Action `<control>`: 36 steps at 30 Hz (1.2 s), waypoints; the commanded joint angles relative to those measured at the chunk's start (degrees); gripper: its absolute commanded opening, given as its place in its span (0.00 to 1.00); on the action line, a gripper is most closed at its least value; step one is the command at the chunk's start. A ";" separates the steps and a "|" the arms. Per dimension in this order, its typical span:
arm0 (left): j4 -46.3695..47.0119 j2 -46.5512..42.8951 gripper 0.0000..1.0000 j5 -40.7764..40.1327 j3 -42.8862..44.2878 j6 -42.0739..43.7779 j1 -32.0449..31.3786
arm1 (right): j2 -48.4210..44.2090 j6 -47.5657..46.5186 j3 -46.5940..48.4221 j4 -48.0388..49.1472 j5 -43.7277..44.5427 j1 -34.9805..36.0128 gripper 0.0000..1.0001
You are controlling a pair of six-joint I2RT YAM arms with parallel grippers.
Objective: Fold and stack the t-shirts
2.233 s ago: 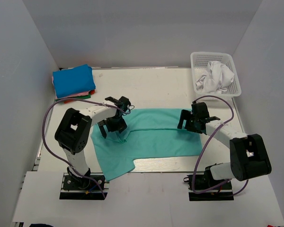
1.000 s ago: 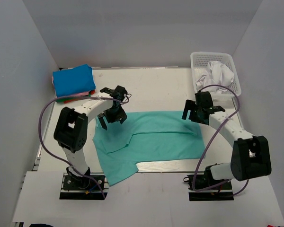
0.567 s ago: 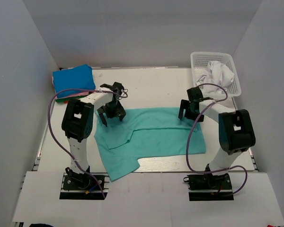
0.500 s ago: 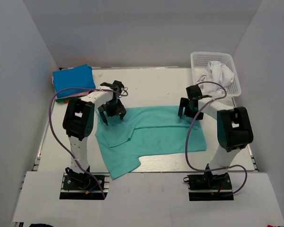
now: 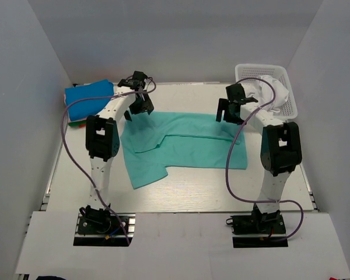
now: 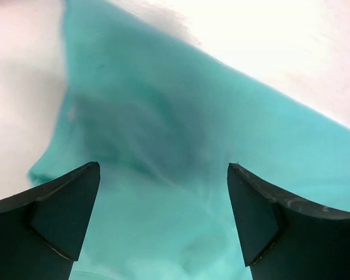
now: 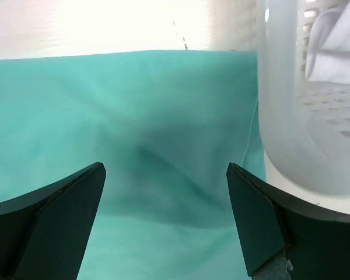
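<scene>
Left jaws gape wide, gripping nothing, with the teal t-shirt (image 6: 181, 146) flat on the bench (image 5: 186, 195) directly beneath them. Right jaws are just as wide and empty over the shirt's other far corner, the white basket (image 7: 291, 116) just beside their right finger. The folded blue stack (image 5: 88, 99) sits left of the left jaws.
</scene>
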 commanded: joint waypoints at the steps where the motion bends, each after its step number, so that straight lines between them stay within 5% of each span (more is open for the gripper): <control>1: -2.66 -13.03 1.00 -1.47 -8.42 1.37 -1.34 | -8.93 -0.03 -0.92 -0.35 -0.85 0.50 0.90; 6: 0.24 -31.66 1.00 5.03 -37.76 -5.66 -1.35 | -22.04 5.67 -14.71 3.16 -4.54 0.50 0.90; 12: -1.95 -52.39 1.00 14.24 -62.40 -10.59 -2.58 | -34.08 10.16 -28.10 2.73 -4.72 0.24 0.90; 21: 6.01 -57.97 0.96 19.96 -77.56 -11.39 -3.11 | -40.07 14.74 -37.87 2.82 -5.61 -0.20 0.90; 31: 13.59 -53.77 0.71 19.98 -83.01 -11.91 -3.11 | -39.90 15.17 -39.18 1.06 -4.99 -1.60 0.90; 35: 16.14 -50.95 0.44 21.12 -82.41 -11.30 -3.11 | -40.69 15.88 -41.12 0.97 -4.73 -2.31 0.90; 36: 16.67 -49.55 0.26 21.82 -82.40 -10.34 -3.11 | -40.95 15.62 -41.20 0.88 -4.81 -2.31 0.90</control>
